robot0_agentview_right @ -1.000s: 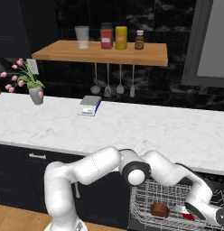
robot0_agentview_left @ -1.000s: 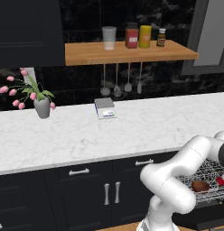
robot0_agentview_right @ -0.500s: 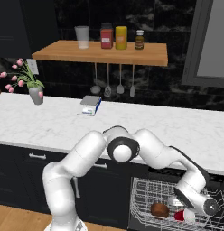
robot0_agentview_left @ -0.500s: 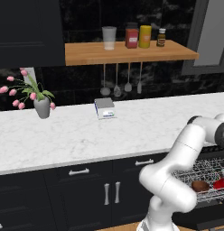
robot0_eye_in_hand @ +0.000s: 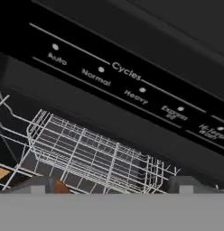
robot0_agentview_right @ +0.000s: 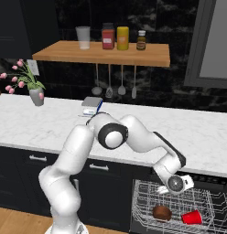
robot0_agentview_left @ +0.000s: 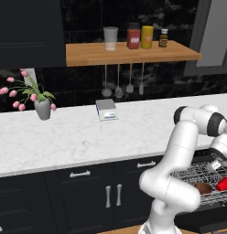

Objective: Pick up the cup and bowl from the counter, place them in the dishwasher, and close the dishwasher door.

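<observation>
Both dishes racked: small red cup (robot0_agentview_right: 192, 217) and dark reddish-brown bowl (robot0_agentview_right: 162, 213) sit in the dishwasher's silver wire rack (robot0_agentview_right: 147, 195).
Two-finger gripper (robot0_agentview_right: 179, 184) is released and empty above the rack; next job, shut the door.

Both base views looked forward and down from behind the arm, sharing the long white marble bench (robot0_agentview_left: 78, 137) (robot0_agentview_right: 42, 123); the hand view faced mainly the dishwasher's black control panel, with the silver wire rack (robot0_eye_in_hand: 95, 153) below it.
</observation>
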